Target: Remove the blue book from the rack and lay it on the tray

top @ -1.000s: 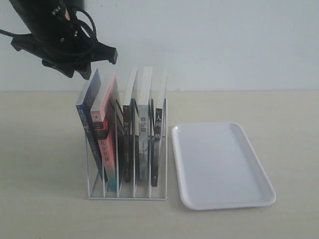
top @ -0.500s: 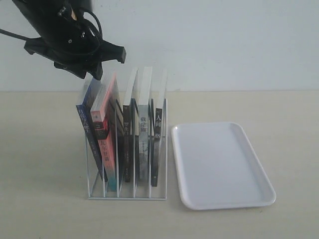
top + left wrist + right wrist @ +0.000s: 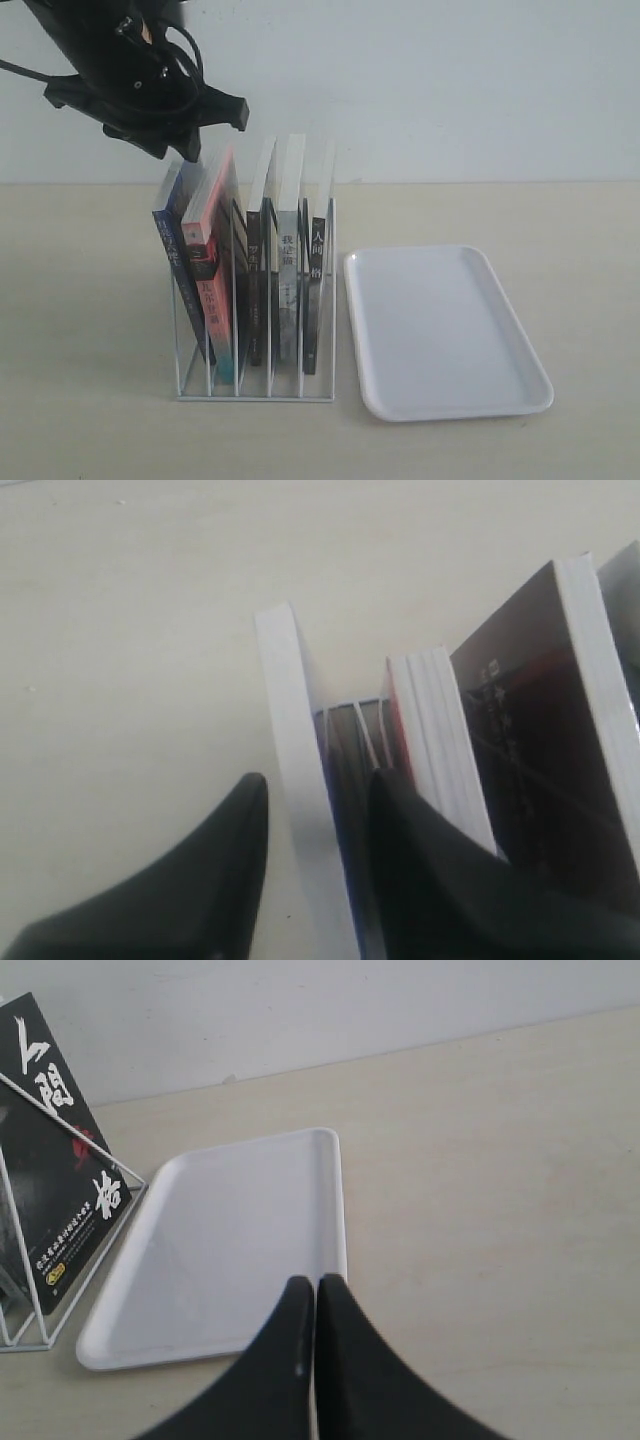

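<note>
The pale counter (image 3: 90, 300) carries a white tray (image 3: 445, 335), which lies flat just right of the wire rack (image 3: 255, 397). The blue book (image 3: 172, 250) stands tilted in the rack's leftmost slot, with a dark blue spine, white characters and white page edges, next to a pink-red book (image 3: 205, 260). The left end effector (image 3: 320, 790) is spread open, one finger on each side of the blue book's top edge. The right end effector (image 3: 315, 1285) is closed and empty above the counter near the tray.
</note>
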### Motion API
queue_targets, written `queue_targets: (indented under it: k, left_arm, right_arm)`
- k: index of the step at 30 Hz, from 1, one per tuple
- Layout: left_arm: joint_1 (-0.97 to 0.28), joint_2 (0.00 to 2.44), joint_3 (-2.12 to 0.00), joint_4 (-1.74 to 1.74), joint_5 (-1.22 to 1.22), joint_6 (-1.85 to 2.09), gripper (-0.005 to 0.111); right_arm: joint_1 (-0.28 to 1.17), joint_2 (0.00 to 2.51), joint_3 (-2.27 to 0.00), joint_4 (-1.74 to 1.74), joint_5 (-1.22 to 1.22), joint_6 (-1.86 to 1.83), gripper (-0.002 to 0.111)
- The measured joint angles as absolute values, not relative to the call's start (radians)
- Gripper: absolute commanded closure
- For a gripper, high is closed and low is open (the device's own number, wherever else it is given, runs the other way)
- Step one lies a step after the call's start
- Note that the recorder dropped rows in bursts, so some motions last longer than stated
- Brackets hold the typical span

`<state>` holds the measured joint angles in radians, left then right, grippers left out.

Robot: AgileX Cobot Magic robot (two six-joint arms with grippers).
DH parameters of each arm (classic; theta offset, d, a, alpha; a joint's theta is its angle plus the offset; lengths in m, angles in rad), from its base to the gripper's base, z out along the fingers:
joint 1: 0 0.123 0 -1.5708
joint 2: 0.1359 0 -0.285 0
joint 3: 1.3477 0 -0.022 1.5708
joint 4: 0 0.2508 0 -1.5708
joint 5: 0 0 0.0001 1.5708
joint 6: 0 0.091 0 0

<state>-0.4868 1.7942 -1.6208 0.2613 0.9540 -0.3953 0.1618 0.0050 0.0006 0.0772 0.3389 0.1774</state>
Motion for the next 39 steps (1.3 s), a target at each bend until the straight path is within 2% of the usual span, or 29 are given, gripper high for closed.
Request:
queue_targets:
  k: [39]
  left_arm:
    - [-0.460,1.810,-1.623,0.201,0.942,-0.371,0.074]
  right_arm:
    - [0.162,0.005,0.001,0.077,0.339,0.177,0.108]
